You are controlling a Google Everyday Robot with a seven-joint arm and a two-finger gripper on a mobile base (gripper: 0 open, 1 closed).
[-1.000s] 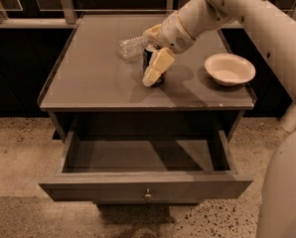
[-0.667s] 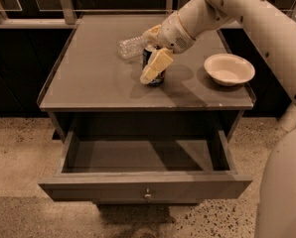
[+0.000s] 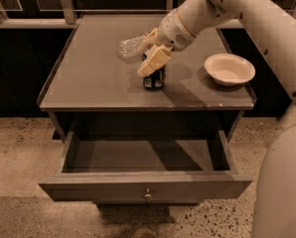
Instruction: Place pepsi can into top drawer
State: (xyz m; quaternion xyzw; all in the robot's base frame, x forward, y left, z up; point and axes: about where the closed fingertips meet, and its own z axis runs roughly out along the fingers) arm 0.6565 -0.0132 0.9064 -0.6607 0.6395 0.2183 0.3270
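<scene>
The pepsi can [image 3: 154,79] stands upright on the grey cabinet top [image 3: 88,78], near the middle. It is dark, and its upper part is hidden by my gripper [image 3: 153,58], which is right on the can's top, reaching in from the upper right. The top drawer [image 3: 88,190] is pulled open below the cabinet top. Its inside shows nothing in it, and its round knob [image 3: 148,195] is at the centre of the front panel.
A clear crinkled plastic bottle [image 3: 129,46] lies behind and to the left of the can, close to my gripper. A white bowl [image 3: 230,69] sits on the right of the cabinet top. My arm [image 3: 267,29] spans the upper right. Speckled floor surrounds the cabinet.
My gripper has shifted slightly left over the can, and more of the can's dark lower body shows beneath it. The drawer, bowl and bottle have not moved.
</scene>
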